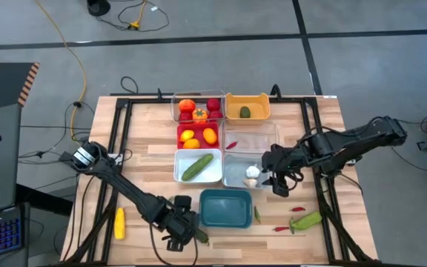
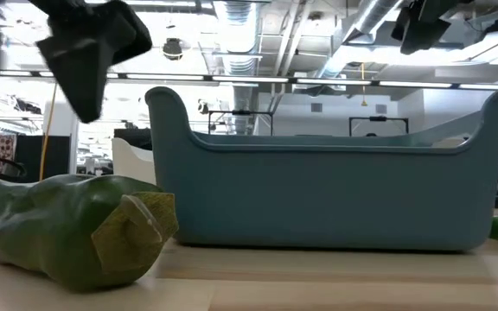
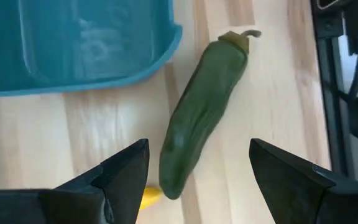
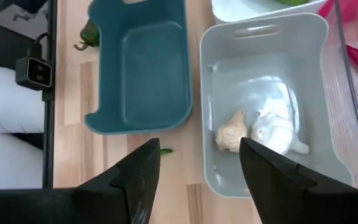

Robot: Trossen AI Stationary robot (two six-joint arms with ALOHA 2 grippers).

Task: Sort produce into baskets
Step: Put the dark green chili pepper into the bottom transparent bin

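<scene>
the sorting is judged to be well past halfway. red tomatoes and an orange fruit are seen in a clear basket, a green piece in the orange basket, yellow and orange fruits in the red basket, a cucumber in the white basket, and garlic in the pale grey-blue basket. the teal basket is seen with nothing in it, and the second clear basket seems to hold little or nothing.

the left end effector is held low over the worktop with its fingers spread wide and nothing between them; a green pepper lies directly below and between the fingers, just beside the teal basket, and is not yet gripped. the right end effector is held above the near edge of the grey-blue basket, its fingers parted and empty, the garlic lying just ahead of it.

left on the worktop are the corn beside the left arm, and a green piece with small red chilies near the right arm.
</scene>
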